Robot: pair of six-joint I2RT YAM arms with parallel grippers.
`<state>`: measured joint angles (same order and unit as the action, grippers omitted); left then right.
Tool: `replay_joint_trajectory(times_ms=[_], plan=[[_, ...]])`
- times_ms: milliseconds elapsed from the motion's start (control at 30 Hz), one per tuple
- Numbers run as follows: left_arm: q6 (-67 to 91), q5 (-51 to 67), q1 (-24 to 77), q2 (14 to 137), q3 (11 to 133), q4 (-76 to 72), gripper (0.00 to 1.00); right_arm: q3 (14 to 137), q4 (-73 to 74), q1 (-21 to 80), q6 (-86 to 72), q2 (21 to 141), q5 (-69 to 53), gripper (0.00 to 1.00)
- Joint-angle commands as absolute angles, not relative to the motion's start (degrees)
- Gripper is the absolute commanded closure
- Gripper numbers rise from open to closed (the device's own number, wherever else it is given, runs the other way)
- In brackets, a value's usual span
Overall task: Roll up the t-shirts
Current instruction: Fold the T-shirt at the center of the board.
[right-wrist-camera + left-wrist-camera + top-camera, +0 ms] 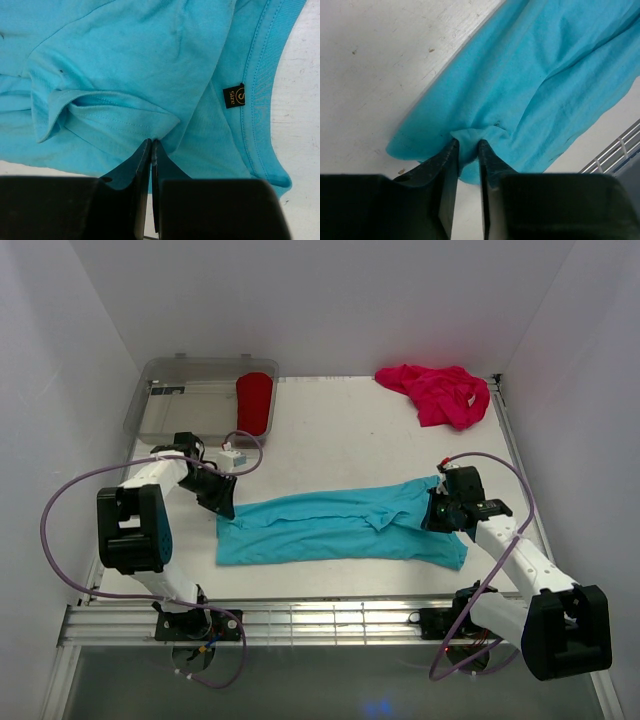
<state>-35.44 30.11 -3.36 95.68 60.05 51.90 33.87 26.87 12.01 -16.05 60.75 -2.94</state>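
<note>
Shirt (pixel 340 532), blue, folded into a long strip across the near table (pixel 340 430), left gripper (pixel 467 146) pinching a tuck at its left end, right gripper (pixel 151 144) pressed together at its right end; best rolled tightly from one end, edges kept level.

a white table (pixel 330 430) with a scuffed, speckled top sits boxed in by plain white walls (pixel 320 300) behind and on both sides. a ribbed metal rail (pixel 320 622) runs along its near edge, with grey floor (pixel 330 685) below. the light is soft and even.
</note>
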Motion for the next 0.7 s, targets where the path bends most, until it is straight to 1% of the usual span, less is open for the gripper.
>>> replay_joint_trajectory(times_ms=[0, 100, 167, 200, 233, 267, 400, 533, 667], plan=[[-35.9, 32.5, -3.3, 93.0, 59.6, 50.5, 0.71, 35.5, 26.3, 11.8, -15.4, 61.1, -2.2, 0.92], [-36.6, 31.5, -3.4, 92.0, 59.3, 50.8, 0.8, 35.7, 26.3, 11.8, -15.3, 61.0, -2.1, 0.92], [-37.2, 31.4, -3.3, 91.2, 59.1, 50.8, 0.84, 35.9, 26.3, 11.8, -15.2, 61.0, -2.0, 0.92], [-37.3, 31.6, -3.4, 90.8, 59.1, 50.6, 0.91, 36.4, 26.4, 11.8, -15.1, 61.0, -1.8, 0.92], [-37.0, 31.8, -3.3, 89.8, 59.1, 50.4, 0.95, 36.9, 26.4, 11.8, -15.1, 61.0, -1.6, 0.92], [-36.6, 31.8, -3.3, 89.3, 59.2, 49.3, 0.97, 37.5, 26.6, 11.8, -14.9, 60.9, -1.3, 0.92], [-32.7, 30.0, -3.4, 86.3, 59.1, 43.1, 0.99, 42.4, 26.6, 11.6, -14.4, 62.0, -0.7, 0.92], [-27.5, 28.7, -3.4, 85.2, 59.4, 37.1, 1.0, 48.9, 26.6, 11.5, -13.6, 68.1, -0.2, 0.92], [-22.1, 27.7, -3.4, 85.0, 60.3, 31.8, 1.0, 58.3, 26.6, 11.1, -12.8, 73.6, 1.6, 0.92]])
